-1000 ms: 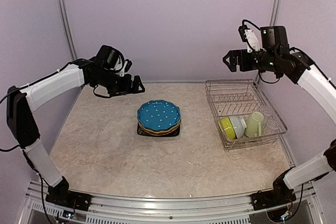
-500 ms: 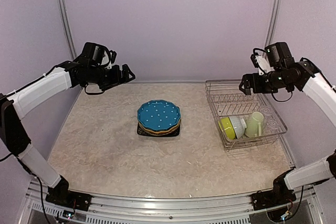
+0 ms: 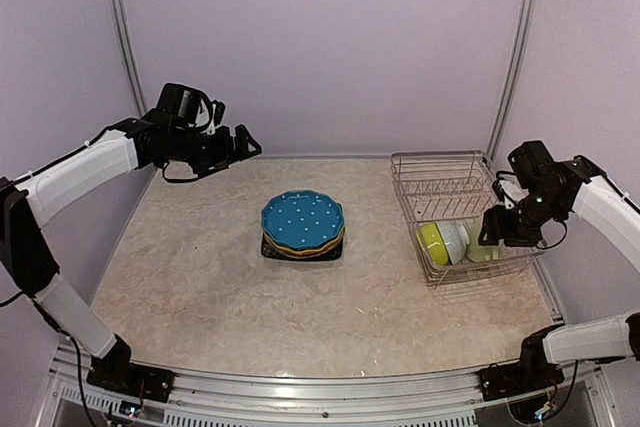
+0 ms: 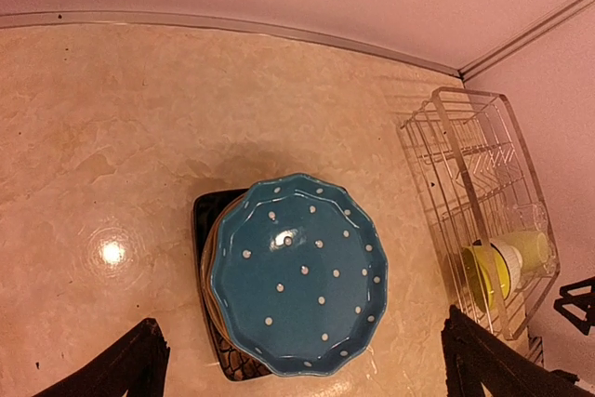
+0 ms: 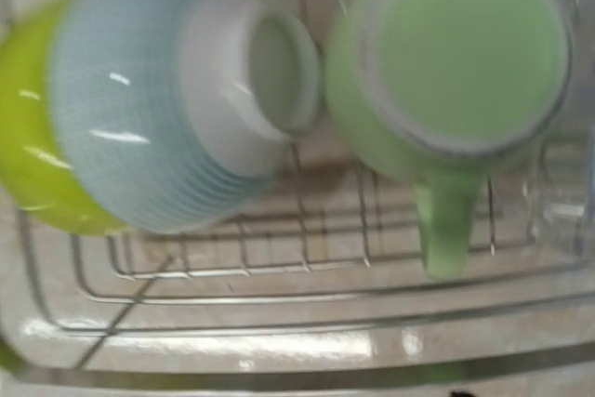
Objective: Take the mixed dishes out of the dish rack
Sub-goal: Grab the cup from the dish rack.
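The dish rack (image 3: pixel 447 184) stands at the right. Its near end holds a lime bowl (image 3: pixel 431 241), a white ribbed bowl (image 3: pixel 455 239) and a pale green mug (image 3: pixel 482 247). My right gripper (image 3: pixel 498 229) hangs low just over the mug. Its wrist view is blurred and shows the white bowl (image 5: pixel 167 109) and the lime bowl (image 5: pixel 28 146) on their sides and the mug (image 5: pixel 456 62) upside down, but no fingers. The blue white-dotted plate (image 3: pixel 303 219) tops a stack on a black square plate (image 4: pixel 206 220) mid-table. My left gripper (image 3: pixel 245 143) is open, high at the back left.
The rack's far half (image 4: pixel 465 151) has bare upright prongs. A blurred clear glass (image 5: pixel 569 194) lies right of the mug. The back wall and a metal post (image 3: pixel 507 57) stand close behind the rack. Tabletop lies bare around the plate stack.
My right arm has dropped from high above the rack's far end to just over the mug at its near end. My left arm drew back left, then stayed still.
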You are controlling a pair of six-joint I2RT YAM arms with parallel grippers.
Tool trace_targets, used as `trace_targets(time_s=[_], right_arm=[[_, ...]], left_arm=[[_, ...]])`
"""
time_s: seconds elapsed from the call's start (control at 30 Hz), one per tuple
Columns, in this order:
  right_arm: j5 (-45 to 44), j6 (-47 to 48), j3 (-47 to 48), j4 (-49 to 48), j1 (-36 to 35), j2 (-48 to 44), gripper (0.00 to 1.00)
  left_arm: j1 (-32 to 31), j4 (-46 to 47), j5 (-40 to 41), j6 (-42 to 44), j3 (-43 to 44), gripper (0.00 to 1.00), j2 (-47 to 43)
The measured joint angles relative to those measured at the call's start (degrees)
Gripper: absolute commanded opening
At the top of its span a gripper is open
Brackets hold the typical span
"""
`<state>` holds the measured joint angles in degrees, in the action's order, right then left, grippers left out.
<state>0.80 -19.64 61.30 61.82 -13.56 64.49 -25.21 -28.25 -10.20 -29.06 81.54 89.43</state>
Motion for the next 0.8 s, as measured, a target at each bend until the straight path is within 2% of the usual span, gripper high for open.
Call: trace_targets(time_s=[0.33, 0.8], right_arm=[[0.7, 0.1, -1.5, -2.6, 3.1, 4.1, 0.56], [-3.7, 0.1, -3.0, -8.2, 4.4, 9.9, 0.57]], left_arm=[[-0.3, 0.4, -1.9, -0.1, 0.0, 0.99, 0.9], [-0.3, 0.9, -2.5, 0.2, 0.0, 0.99, 1.0]])
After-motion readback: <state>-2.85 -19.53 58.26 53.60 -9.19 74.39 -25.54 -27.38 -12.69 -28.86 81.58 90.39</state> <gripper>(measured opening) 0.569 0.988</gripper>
